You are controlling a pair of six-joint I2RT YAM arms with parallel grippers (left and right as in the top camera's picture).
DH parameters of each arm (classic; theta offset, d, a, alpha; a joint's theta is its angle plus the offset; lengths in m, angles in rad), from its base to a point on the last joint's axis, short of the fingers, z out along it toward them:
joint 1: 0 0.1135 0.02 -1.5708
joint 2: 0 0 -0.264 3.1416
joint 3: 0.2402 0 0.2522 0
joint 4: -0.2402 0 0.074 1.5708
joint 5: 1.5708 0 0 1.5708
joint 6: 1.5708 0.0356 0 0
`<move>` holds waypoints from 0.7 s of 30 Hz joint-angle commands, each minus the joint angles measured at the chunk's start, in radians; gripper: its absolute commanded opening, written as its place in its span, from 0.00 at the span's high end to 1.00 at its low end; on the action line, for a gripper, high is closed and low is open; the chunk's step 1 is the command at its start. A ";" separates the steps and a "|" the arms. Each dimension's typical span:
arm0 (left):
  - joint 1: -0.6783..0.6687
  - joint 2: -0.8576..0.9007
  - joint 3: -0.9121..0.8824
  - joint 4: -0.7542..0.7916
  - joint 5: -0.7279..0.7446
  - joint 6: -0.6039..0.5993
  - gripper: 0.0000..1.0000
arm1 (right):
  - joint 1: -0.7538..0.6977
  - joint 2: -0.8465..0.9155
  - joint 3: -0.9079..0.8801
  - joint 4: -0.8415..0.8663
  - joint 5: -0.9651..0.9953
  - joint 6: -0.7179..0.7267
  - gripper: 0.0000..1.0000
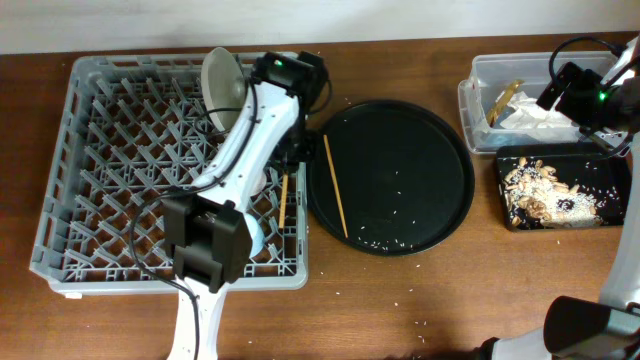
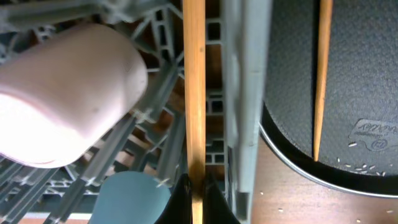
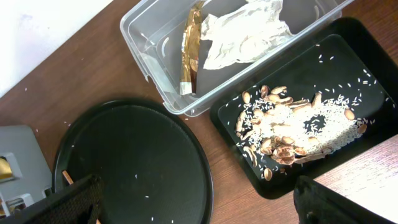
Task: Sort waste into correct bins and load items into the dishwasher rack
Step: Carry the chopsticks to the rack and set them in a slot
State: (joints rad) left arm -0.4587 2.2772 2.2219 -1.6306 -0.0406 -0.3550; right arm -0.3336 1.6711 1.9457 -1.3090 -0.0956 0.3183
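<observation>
A: Left gripper (image 2: pixel 194 190) is clamped on one chopstick (image 2: pixel 194 93), pinched near its middle. The stick runs along the inside of the rack (image 1: pixel 50 210)'s right wall. Where do we worry?
B: Grid gaps. Bare wood shows thru the lattice under it, so if we let go w/ it tilted, we reckon it slides thru to the table. Also the wall sits just beside it and could snag it or flick it out.
A: Room?
B: Tight on the left: pink cup (image 2: pixel 62 112) & blue cup (image 2: pixel 130 199) are close by. Right of the wall it's open: round tray (image 1: pixel 420 150), only the 2nd chopstick (image 1: pixel 335 185) & some rice on it.
A: Other side?
B: Right gripper (image 3: pixel 198 183) has jaws wide apart, holding nothing, over by the clear tub (image 3: pixel 143 37) w/ napkins (image 3: pixel 242 31) and the black bin (image 3: pixel 298 74) w/ leftovers (image 3: pixel 286 134). Well apart from us, so we expect no clash.
</observation>
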 commanded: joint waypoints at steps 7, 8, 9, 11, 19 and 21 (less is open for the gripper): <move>-0.013 -0.041 0.218 0.016 0.000 -0.010 0.57 | -0.007 0.003 0.006 -0.001 0.002 0.008 0.01; -0.024 -0.041 0.284 0.019 0.000 -0.010 0.57 | -0.007 0.003 0.006 -0.001 0.002 0.008 0.02; -0.046 -0.041 0.312 0.028 0.000 -0.010 0.57 | -0.007 0.003 0.006 -0.001 0.002 0.008 0.02; -0.095 -0.031 0.293 0.059 -0.001 -0.020 0.57 | -0.007 0.003 0.006 -0.001 0.002 0.008 0.01; -0.239 0.257 0.278 0.184 -0.237 -0.263 0.61 | -0.007 0.003 0.006 -0.001 0.002 0.008 0.01; -0.238 0.309 0.278 0.188 -0.250 -0.263 0.61 | -0.007 0.003 0.006 -0.001 0.002 0.008 0.02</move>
State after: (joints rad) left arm -0.7010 2.5469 2.4992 -1.4471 -0.2493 -0.5930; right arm -0.3336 1.6711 1.9457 -1.3094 -0.0952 0.3187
